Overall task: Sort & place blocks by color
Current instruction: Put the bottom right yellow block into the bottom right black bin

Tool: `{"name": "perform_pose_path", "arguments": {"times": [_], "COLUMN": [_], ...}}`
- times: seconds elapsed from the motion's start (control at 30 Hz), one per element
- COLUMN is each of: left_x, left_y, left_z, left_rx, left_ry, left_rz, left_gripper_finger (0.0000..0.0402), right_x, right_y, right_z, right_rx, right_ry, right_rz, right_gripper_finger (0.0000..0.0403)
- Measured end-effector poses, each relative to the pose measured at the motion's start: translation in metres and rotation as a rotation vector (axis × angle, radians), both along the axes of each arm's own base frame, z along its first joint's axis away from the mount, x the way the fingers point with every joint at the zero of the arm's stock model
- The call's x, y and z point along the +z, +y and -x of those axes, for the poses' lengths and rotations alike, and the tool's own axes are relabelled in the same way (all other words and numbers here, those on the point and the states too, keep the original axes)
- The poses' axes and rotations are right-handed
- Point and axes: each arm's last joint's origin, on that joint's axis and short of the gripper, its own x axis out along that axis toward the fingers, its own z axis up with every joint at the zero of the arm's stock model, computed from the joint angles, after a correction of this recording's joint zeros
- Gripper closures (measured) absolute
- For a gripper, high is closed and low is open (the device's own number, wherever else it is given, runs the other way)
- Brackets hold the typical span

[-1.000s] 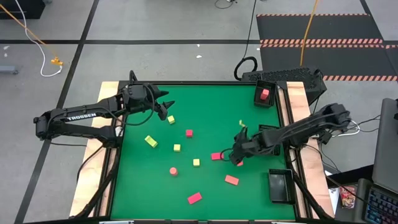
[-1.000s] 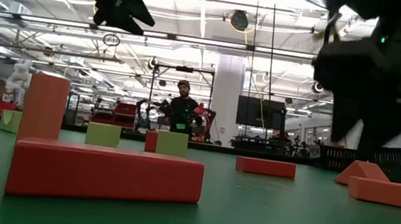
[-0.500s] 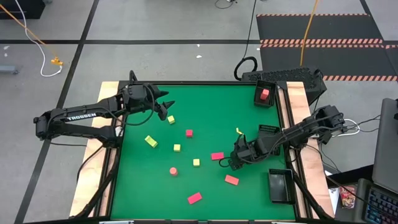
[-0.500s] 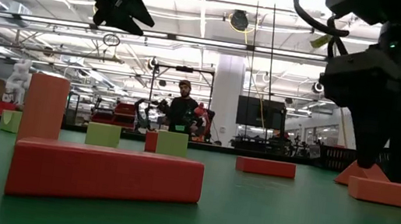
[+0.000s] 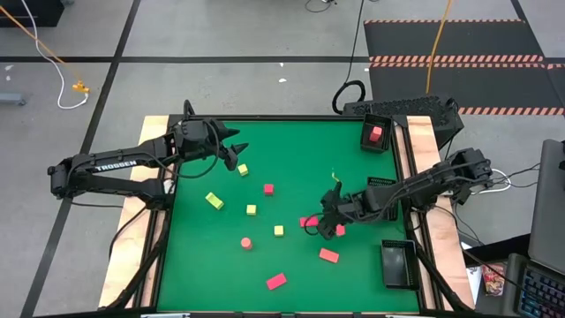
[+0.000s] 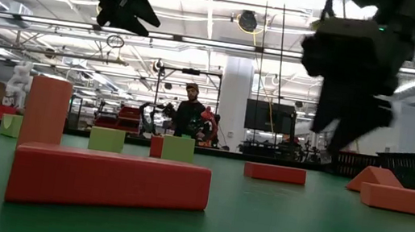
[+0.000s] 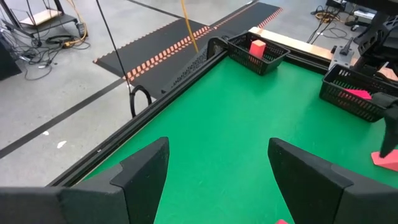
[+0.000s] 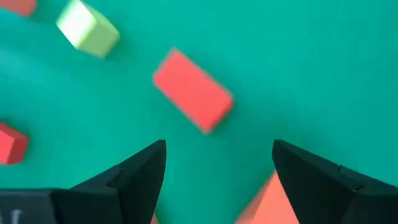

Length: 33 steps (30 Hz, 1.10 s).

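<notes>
Small pink-red and yellow-green blocks lie scattered on the green table. My right gripper hangs open above the mat and touches nothing. In the right wrist view a red oblong brick lies just ahead of its fingers, with a yellow-green cube farther off and another red block below, between the fingers. In the high view that brick is partly hidden by the gripper. My left gripper is open and waits raised over the far left of the table, near a yellow-green cube.
Other blocks: red cube, red round piece, red bricks, yellow-green pieces. A black basket at the far right holds a red block. Two more black trays stand along the right edge.
My right gripper dipped down to the mat near the red blocks, then rose again and shifted toward the table's left, over the red oblong brick. The blocks lie where they were.
</notes>
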Motion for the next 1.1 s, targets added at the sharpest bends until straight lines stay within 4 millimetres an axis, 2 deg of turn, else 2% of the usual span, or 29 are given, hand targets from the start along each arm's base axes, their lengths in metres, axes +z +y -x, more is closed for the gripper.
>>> {"name": "perform_pose_path", "arguments": {"times": [0.27,0.63,0.87,1.1], "left_x": [0.001,0.000,-0.001,-0.001], "left_y": [0.000,0.000,-0.001,-0.002], "left_z": [0.000,0.000,0.000,-0.001], "left_rx": [0.000,0.000,-0.047,-0.067], "left_ry": [-0.007,0.002,0.018,0.025], "left_rz": [-0.002,0.001,-0.017,-0.014], "left_gripper_finger": [0.0128,0.0128,0.0128,0.0128], "right_x": [0.040,0.042,0.027,-0.009], "right_y": [-0.030,-0.031,-0.016,0.005], "right_z": [-0.030,-0.035,-0.057,-0.081], "right_rx": [0.167,0.341,0.466,0.574], "right_ry": [-0.167,-0.188,-0.294,-0.363], "right_rz": [0.216,0.275,0.287,0.307], "right_gripper_finger": [0.0118,0.0118,0.0118,0.0118]}}
